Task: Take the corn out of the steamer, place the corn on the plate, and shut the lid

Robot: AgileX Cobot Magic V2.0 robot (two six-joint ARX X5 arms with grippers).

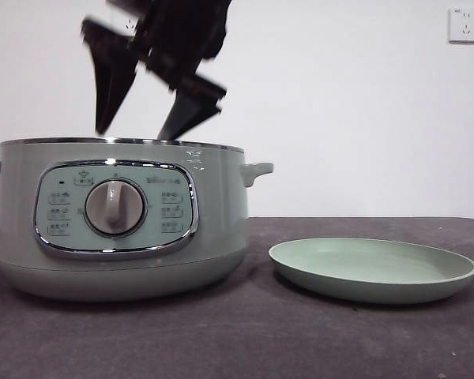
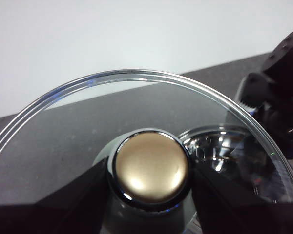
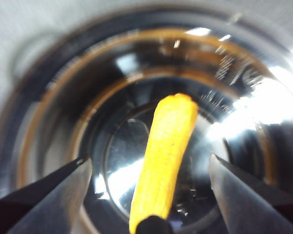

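Dark table, white wall: steamer (image 1: 118,217) at left edge, plate (image 1: 373,270) empty beside. Corn (image 3: 166,151) inside pot, between right gripper (image 3: 146,185)'s open jaws. Left gripper (image 2: 149,195) clamps lid (image 2: 151,173) knob. Risk: smooth cob slipping.

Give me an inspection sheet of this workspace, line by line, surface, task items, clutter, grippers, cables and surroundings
Surface: dark grey table, matte.
Steamer: sage-green steamer at the table's left in the front view, uncovered; shiny metal inside.
Corn: yellow corn lying in the steamer's bowl, not gripped.
Plate: pale-green plate beside the steamer, apart from it, nothing on it.
Lid: glass lid held off the steamer by its knob.
Clutter: nothing seen.
Grippers: left gripper shut on the knob; right gripper open above the steamer's mouth, one jaw on each side of the corn.
Cables: nothing seen.
Surroundings: plain white wall, wall socket at upper right in the front view.
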